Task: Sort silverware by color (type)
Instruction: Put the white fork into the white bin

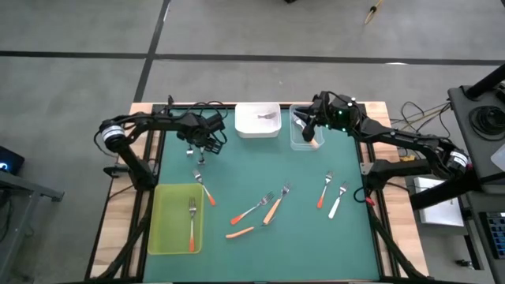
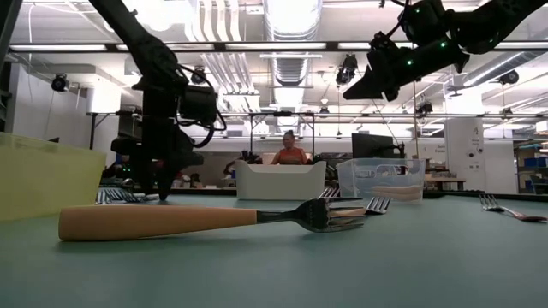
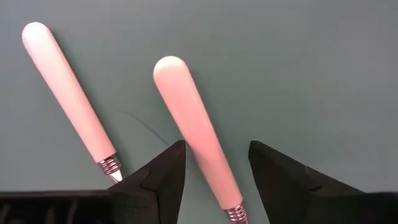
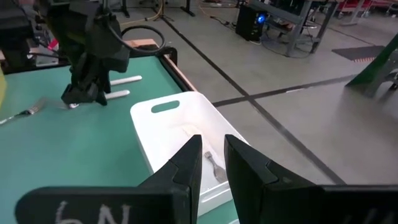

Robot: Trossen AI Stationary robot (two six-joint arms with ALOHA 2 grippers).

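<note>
Left end effector point(image 1: 200, 150) sat low over the table point(image 1: 260, 166) near its far left corner, fingers point(image 3: 163, 171) spread to either side of a white-handled fork point(image 3: 196, 137) that lay flat on the green mat; a gap showed on both sides of the handle, so nothing was pinched. A second white-handled fork point(image 3: 68, 99) lay just beside it, apart from the fingers. Right end effector point(image 1: 309, 130) hung above the far edge, over the clear tray point(image 1: 304, 142), its fingers point(image 4: 186, 165) drawn close with only a narrow slit between them and nothing in the slit.

Along the far edge stood the white tray point(image 1: 258, 121), holding one fork, with the clear tray just to its right. The yellow-green tray point(image 1: 175, 218) lay at the near left edge with one red-orange fork point(image 1: 192, 223) in it.

Loose on the mat: one red-orange fork point(image 1: 205, 189) just beyond that tray; a crossed cluster of three forks point(image 1: 260, 213) at mid-table; one red-orange fork point(image 1: 324, 192) and one white fork point(image 1: 338, 201) side by side toward the right edge. Open green mat lay between the cluster and the far trays, and along the near edge.
</note>
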